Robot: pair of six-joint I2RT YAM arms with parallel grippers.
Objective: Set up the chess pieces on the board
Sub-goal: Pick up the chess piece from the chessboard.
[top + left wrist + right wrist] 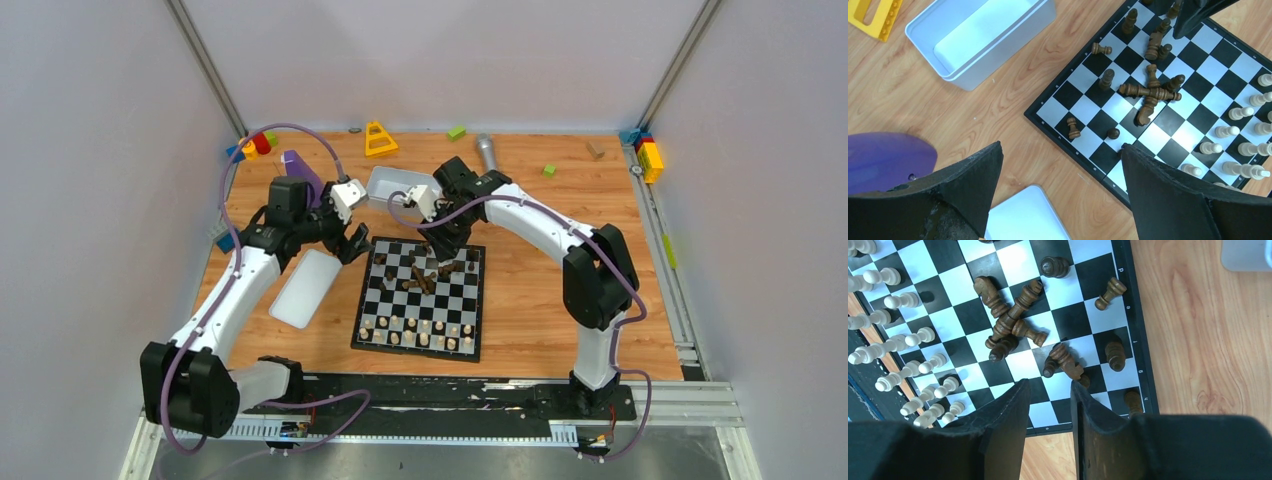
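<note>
Two rows of pale chessmen [420, 332] stand along the chessboard [462, 300]'s near edge; dark chessmen [1008, 322] lie heaped farther in. White tub [998, 60] shows a bare floor. Left gripper [1062, 147] gapes wide beside the board; right gripper [1050, 385], narrowly parted, grips nothing above the heap.

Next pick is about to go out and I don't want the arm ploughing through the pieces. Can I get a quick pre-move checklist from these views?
1. Pale pieces upright in two rows on the near side of the board: ok.
2. Dark pieces set up: not ok, most lie toppled in a heap mid-board.
3. Right gripper empty: ok, jaws narrowly apart with nothing between them, above the far side of the board.
4. Left gripper empty and ready: ok, jaws wide apart, beside the far-left corner of the board.
5. Easy target: ok, a single dark piece lies apart from the heap, near the board edge.
</note>
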